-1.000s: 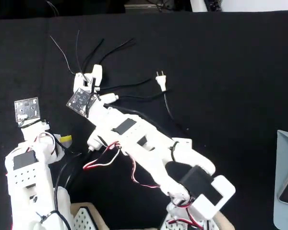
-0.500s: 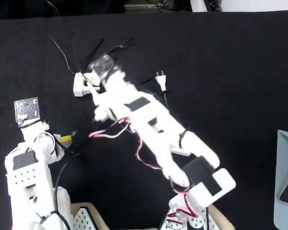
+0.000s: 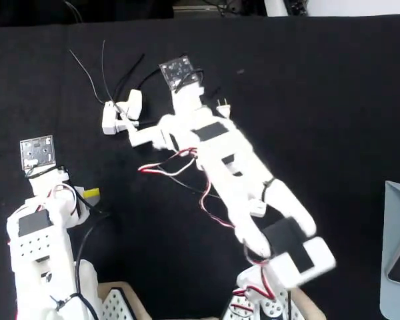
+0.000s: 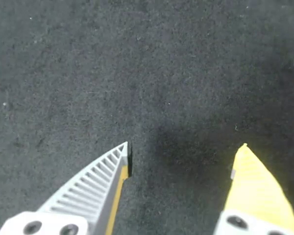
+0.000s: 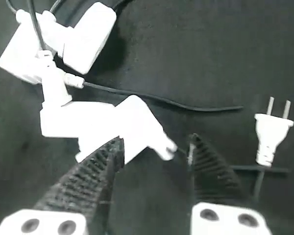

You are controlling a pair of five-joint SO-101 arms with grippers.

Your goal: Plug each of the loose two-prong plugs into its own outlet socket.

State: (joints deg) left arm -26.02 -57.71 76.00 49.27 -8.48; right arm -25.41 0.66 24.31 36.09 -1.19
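Right jaws are spread open with nothing gripped, and the white block (image 5: 108,125) is seen just ahead of them. The loose plug (image 5: 272,134) is lying unplugged on the tabletop (image 3: 333,80) toward its far edge. Left jaws are held open too, near the left edge.

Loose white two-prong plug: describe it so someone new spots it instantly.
On the black cloth table, find the white right arm stretched toward the far side. The small white two-prong plug lies on the cloth just beside its wrist. Unlike the blocky white outlet sockets nearby, it shows two bare metal prongs.
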